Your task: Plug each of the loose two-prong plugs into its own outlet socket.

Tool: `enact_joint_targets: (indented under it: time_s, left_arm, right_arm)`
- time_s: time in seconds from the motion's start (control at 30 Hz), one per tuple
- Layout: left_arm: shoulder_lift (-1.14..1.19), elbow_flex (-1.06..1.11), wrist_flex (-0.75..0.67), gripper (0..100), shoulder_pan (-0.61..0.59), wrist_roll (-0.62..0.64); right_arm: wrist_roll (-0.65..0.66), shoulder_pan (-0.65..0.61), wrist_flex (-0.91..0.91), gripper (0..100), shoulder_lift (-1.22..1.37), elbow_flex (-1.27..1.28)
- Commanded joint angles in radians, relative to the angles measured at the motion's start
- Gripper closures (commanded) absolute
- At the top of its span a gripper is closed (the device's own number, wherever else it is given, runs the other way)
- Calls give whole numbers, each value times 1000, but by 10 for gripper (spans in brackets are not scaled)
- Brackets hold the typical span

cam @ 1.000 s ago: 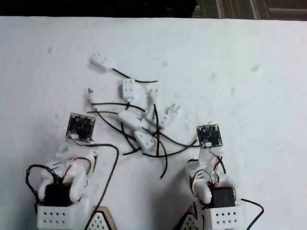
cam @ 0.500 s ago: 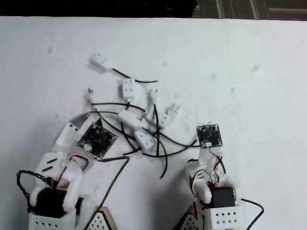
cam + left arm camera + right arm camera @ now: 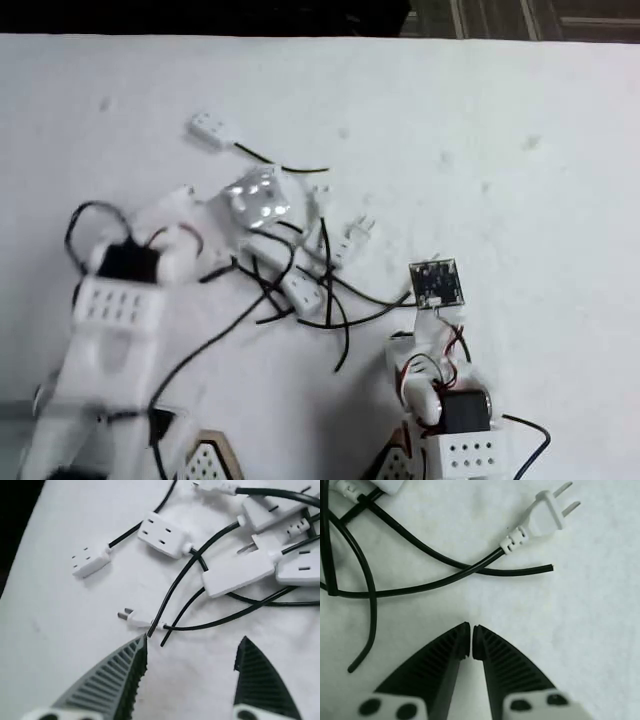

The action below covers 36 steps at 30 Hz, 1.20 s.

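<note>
On the left, the left gripper (image 3: 194,642) is held spread wide over the tangled cords (image 3: 180,582), with a small two-prong plug (image 3: 131,616) just beyond one fingertip and an outlet socket (image 3: 164,535) near it. On the right, the right gripper (image 3: 471,640) is seen clenched and empty, near a second plug (image 3: 547,517).

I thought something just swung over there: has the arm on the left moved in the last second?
Yes. The left arm swung forward to the cord tangle, nearer the far socket, which stayed put.

A white worktop (image 3: 520,120) is carrying a cluster of sockets and black cords (image 3: 300,288) left of centre; one socket (image 3: 212,129) is lying above it, toward the upper left.
</note>
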Motion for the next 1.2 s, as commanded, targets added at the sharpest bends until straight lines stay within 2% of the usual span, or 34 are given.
enact_joint_targets:
  time_s: [0.0, 0.13, 0.23, 0.5, 0.63, 0.87, 1.07, 1.17]
  left_arm:
    - [217, -158, -23, 706, 73, -95]
    - [374, -238, -25, 705, 154, -109]
    - [495, -296, -25, 705, 186, -166]
    - [780, -470, -26, 708, 205, -189]
    - [852, -477, -74, 792, 202, -190]
    - [858, -480, -34, 986, 208, -190]
    - [740, -474, 132, 978, 206, -183]
    - [611, -476, 219, 978, 205, -107]
  right_arm:
    - [-12, 4, -10, 981, -10, 11]
    - [-12, 4, -10, 981, -10, 11]
    - [-12, 4, -10, 981, -10, 11]
    - [-12, 4, -10, 981, -10, 11]
    - [-12, 4, -10, 981, -10, 11]
    - [-12, 4, -10, 981, -10, 11]
    - [-12, 4, -10, 981, -10, 11]
    - [-12, 5, -10, 981, -10, 11]
